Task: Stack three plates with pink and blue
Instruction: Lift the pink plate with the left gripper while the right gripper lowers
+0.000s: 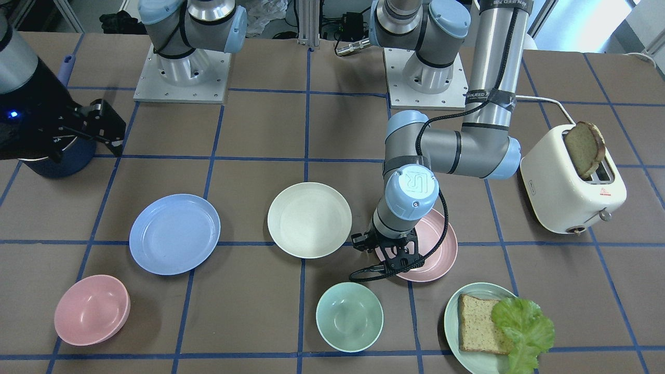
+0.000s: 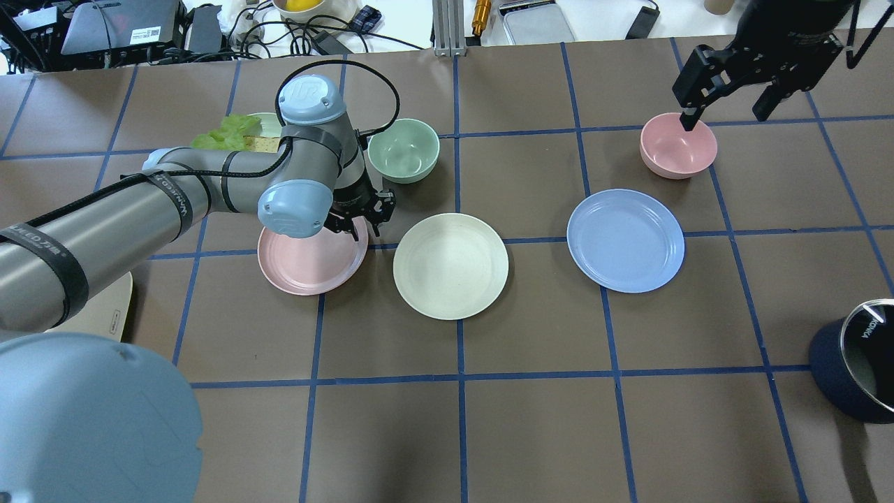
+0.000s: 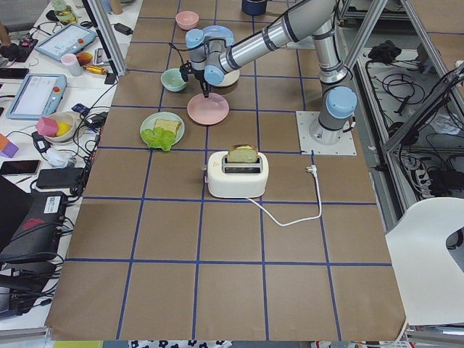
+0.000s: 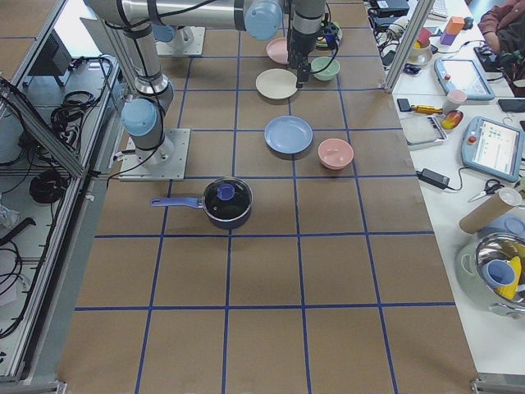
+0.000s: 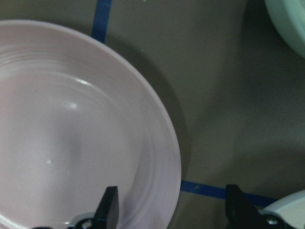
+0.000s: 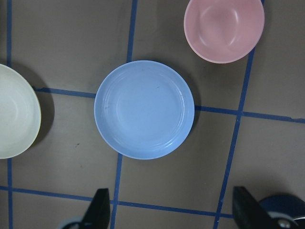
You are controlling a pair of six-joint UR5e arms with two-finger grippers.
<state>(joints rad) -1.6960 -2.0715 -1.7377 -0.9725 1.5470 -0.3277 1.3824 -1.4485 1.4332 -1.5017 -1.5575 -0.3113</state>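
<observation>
The pale pink plate [image 2: 307, 262] lies at the robot's left; it also shows in the left wrist view [image 5: 71, 143]. My left gripper [image 2: 360, 229] is closing and low over the plate's edge nearest the cream plate; one finger [image 5: 107, 210] is over the plate and the other is outside the rim. The cream-white plate [image 2: 450, 265] lies in the middle and the light blue plate [image 2: 625, 239] to its right, each alone on the table. My right gripper [image 2: 730, 91] is open and empty, held high above the blue plate [image 6: 144, 109].
A mint bowl [image 2: 404, 150] sits just beyond the left gripper. A pink bowl [image 2: 677, 144] lies beyond the blue plate. A mint plate with bread and lettuce [image 1: 483, 327], a toaster [image 1: 571, 182] and a dark pot [image 2: 862, 370] stand at the sides.
</observation>
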